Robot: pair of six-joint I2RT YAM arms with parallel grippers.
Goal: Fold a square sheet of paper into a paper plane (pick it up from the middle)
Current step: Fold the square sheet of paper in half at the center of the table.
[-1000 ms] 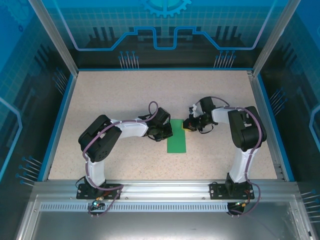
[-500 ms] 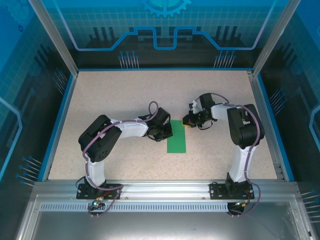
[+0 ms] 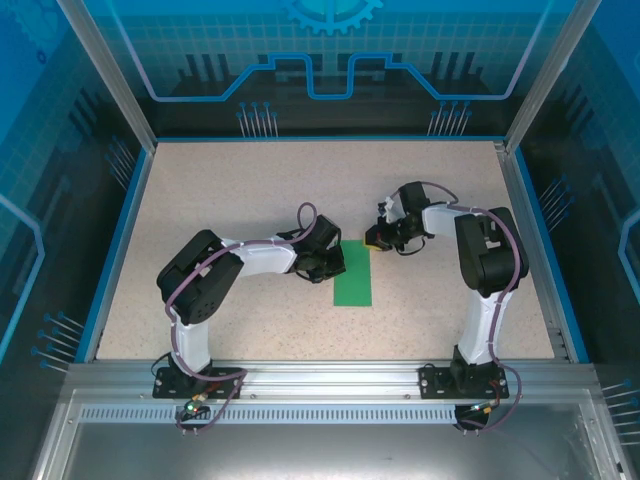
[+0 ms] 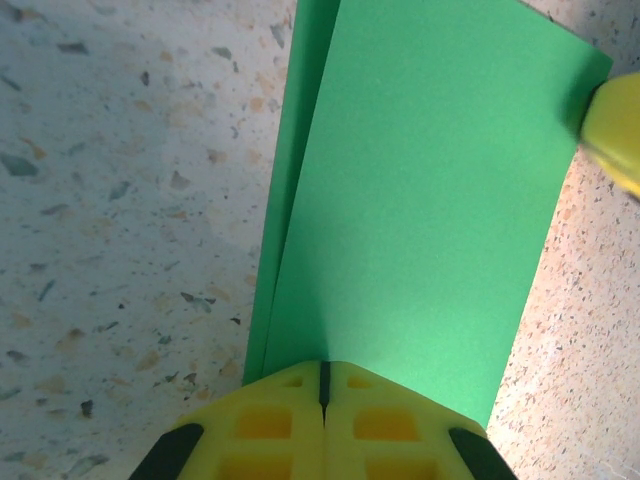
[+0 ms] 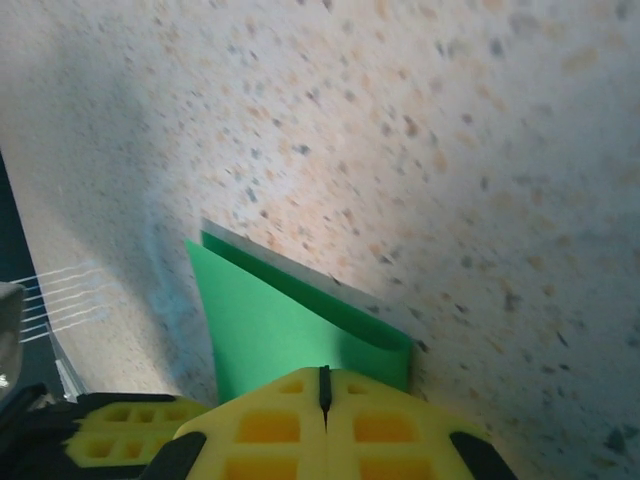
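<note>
Looking down from above, two robot arms reach toward the middle of a speckled beige tabletop (image 3: 250,190), where a green sheet of paper (image 3: 353,280) lies flat. The sheet is folded into a narrow rectangle, its long sides running from near to far.

The left tool (image 3: 336,264) rests at the paper's left edge, toward the far end. The right tool (image 3: 373,242) sits at the paper's far right corner.

From the left wrist camera, the left tool's yellow fingers (image 4: 265,425) are pressed together (only a thin seam shows between them). Their tips meet the edge of the paper. Two layers of the sheet show along one long side, the upper one set slightly in from the lower. A yellow blur of the right tool touches the corner at the picture's right edge.

From the right wrist camera, the right tool's yellow fingers (image 5: 265,425) are likewise closed tight, with their tips on the paper's corner. The doubled edge of the fold is visible there, and the left tool's yellow fingertips show at lower left.
</note>
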